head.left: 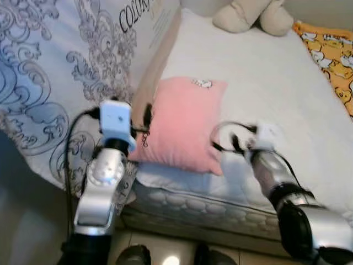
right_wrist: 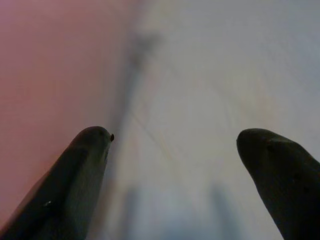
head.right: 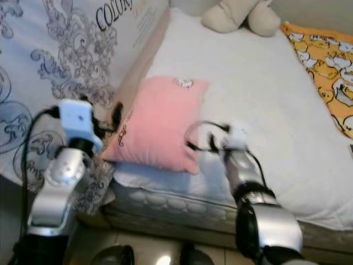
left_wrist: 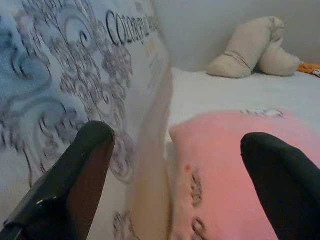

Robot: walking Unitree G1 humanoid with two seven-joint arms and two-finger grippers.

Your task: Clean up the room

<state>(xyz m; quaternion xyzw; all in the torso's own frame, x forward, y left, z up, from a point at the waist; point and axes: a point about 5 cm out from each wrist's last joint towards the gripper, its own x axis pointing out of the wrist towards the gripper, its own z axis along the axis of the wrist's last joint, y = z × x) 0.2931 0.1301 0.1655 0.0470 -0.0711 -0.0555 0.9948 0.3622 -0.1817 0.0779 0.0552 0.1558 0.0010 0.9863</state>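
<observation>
**Q:** Item and location?

**A:** One square pink fabric cushion, lying at the near edge of the white quilted mattress, its left edge against the grey-scrolled white printed bedcover. Beige plush toy at the far end.

**Q:** Grippers?

**A:** Left gripper spread wide, straddling the cushion's left edge. Right gripper spread too, empty, at the cushion's right edge over the sheet.

**Q:** Step?

**A:** I judge I'm flanking the cushion before lifting. Next: bring both sides inward, then clamp.
</observation>
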